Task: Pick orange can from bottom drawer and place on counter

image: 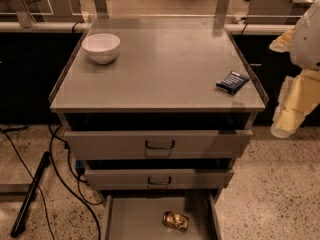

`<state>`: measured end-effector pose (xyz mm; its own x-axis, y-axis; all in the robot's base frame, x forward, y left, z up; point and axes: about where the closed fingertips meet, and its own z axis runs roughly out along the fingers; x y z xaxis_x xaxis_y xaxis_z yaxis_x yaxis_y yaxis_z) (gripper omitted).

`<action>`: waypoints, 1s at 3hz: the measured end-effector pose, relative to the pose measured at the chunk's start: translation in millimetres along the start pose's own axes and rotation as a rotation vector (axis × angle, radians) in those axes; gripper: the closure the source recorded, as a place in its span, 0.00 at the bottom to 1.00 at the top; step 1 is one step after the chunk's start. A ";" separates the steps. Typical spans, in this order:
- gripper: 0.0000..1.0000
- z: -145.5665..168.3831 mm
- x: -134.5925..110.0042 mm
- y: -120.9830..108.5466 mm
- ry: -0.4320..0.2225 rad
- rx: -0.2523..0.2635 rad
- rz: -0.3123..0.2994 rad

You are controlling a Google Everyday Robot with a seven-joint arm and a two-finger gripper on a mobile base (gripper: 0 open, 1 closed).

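The orange can [175,220] lies on its side on the flat grey floor of the open bottom drawer [135,219], right of the middle. The counter [165,64] is the flat grey top of the cabinet, with a low rim on its sides. My gripper [287,118] hangs at the right edge of the view, beside the cabinet's right side higher than the counter. It is well above and to the right of the can and holds nothing that I can see.
A white bowl [101,47] stands at the counter's back left. A dark blue flat packet [232,81] lies near its right rim. Two drawers with dark loop handles [160,144] stand slightly open above the bottom drawer. Black cables [60,179] run over the floor at left.
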<state>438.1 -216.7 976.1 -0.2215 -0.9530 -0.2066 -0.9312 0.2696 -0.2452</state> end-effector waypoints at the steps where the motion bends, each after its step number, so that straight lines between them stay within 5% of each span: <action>1: 0.00 0.0 0.0 0.0 0.000 0.000 0.000; 3: 0.43 21.1 0.8 9.4 -0.003 -0.014 0.012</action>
<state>435.3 -212.0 953.7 -0.2319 -0.9492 -0.2127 -0.9325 0.2792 -0.2293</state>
